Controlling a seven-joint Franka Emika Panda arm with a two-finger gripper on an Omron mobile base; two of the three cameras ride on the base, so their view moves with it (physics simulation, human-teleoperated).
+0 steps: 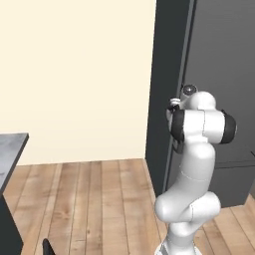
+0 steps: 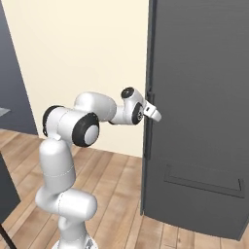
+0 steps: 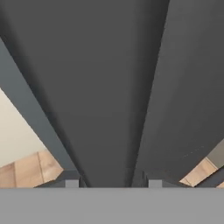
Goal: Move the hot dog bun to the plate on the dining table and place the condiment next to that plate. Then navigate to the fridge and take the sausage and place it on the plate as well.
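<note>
The fridge [image 2: 199, 107] is a tall dark grey cabinet with its door closed, standing right in front of me. My gripper [image 2: 153, 113] is held out at mid height against the door's left edge. In the hand view the gripper [image 3: 110, 183] is open, its fingertips [image 3: 72, 182] set wide apart with only the dark door [image 3: 109, 87] between them. From the left base camera, the fridge [image 1: 214, 64] rises behind my arm, which covers most of the hand. A corner of the dining table [image 1: 11, 145] shows at the left. Bun, plate, condiment and sausage are out of view.
A cream wall [image 1: 74, 74] runs left of the fridge above a wooden floor [image 1: 99, 199]. A dark cabinet [image 2: 10, 78] stands at the far left of the right base view.
</note>
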